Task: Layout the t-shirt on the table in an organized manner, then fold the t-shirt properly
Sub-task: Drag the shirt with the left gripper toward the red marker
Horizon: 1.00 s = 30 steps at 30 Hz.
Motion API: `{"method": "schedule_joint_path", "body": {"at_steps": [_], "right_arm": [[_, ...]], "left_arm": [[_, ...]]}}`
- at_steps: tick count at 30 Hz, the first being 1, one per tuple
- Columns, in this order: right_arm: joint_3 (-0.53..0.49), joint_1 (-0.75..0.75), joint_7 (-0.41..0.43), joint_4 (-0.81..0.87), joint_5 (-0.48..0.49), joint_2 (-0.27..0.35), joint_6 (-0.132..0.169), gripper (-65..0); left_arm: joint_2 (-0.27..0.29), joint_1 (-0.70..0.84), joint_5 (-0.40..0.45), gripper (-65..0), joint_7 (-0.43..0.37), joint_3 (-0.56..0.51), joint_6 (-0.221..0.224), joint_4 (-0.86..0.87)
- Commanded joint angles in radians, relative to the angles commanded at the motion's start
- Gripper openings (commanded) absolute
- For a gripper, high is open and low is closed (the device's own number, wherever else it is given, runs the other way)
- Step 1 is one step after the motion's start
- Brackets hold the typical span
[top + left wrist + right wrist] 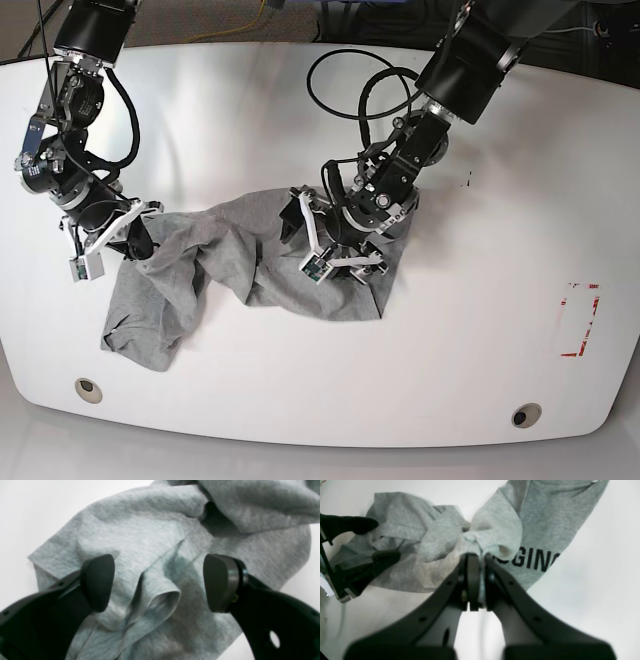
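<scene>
Clearly the soft, limp heather-grey cotton t-shirt point(250, 265) is sagging between grips: right gripper point(477, 555) pinching a bunched fold, left gripper point(158, 583) gaping wide over a hem loop at 6 o'clock, the glossy white bench point(480, 340) underneath.

robotics lab, white table point(480, 130), loose cables point(345, 75), red marking point(580, 320)

A crumpled t-shirt point(230, 270) sprawls across the bench point(480, 330), left of centre in the base view. The right pincer point(138, 240) sits at its left end, the left pincer point(330, 235) above its right part. 2 grommets point(87, 386) lie along the near edge, a dashed rectangle mark point(580, 320) far right.
</scene>
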<state>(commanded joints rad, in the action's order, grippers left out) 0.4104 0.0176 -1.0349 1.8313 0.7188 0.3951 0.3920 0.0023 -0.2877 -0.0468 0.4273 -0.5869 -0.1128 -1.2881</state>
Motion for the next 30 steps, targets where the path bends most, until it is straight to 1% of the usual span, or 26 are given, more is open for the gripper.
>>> {"method": "schedule_joint_path", "body": {"at_steps": [8,13,17,21,23,27,28,29,30], "right_arm": [[0.0,0.002,0.0,0.0,0.0,0.0,0.0,-65.0],[0.0,0.003,0.0,-0.002,0.0,0.0,0.0,-65.0],[0.0,0.003,0.0,-0.002,0.0,0.0,0.0,-65.0],[0.0,0.002,0.0,-0.002,0.0,0.0,0.0,-65.0],[0.0,0.0,0.0,-0.002,0.0,0.0,0.0,-65.0],[0.0,-0.002,0.0,-0.002,0.0,0.0,0.0,-65.0],[0.002,-0.002,0.0,-0.002,0.0,0.0,0.0,-65.0],[0.002,-0.002,0.0,-0.002,0.0,0.0,0.0,-65.0],[0.002,-0.002,0.0,-0.002,0.0,0.0,0.0,-65.0]], "left_arm": [[-0.025,0.0,0.003,-12.6,-0.003,0.003,0.005,0.044],[-0.025,0.0,0.002,-12.6,-0.006,0.023,0.005,0.075],[-0.025,0.002,0.003,-12.7,-0.038,0.032,0.005,0.072],[-0.025,0.002,0.003,-12.8,-0.044,0.032,0.005,0.077],[-0.025,0.002,0.003,-15.4,-0.046,0.04,0.006,0.077],[-0.023,-0.002,0.003,-29.1,-0.046,0.058,0.006,0.077],[-0.021,-0.005,0.003,-34.9,-0.046,0.066,0.006,0.078],[-0.021,-0.005,0.003,-38.1,-0.046,0.072,0.006,0.078],[-0.02,-0.005,0.003,-39.6,-0.046,0.075,0.006,0.078]]}}
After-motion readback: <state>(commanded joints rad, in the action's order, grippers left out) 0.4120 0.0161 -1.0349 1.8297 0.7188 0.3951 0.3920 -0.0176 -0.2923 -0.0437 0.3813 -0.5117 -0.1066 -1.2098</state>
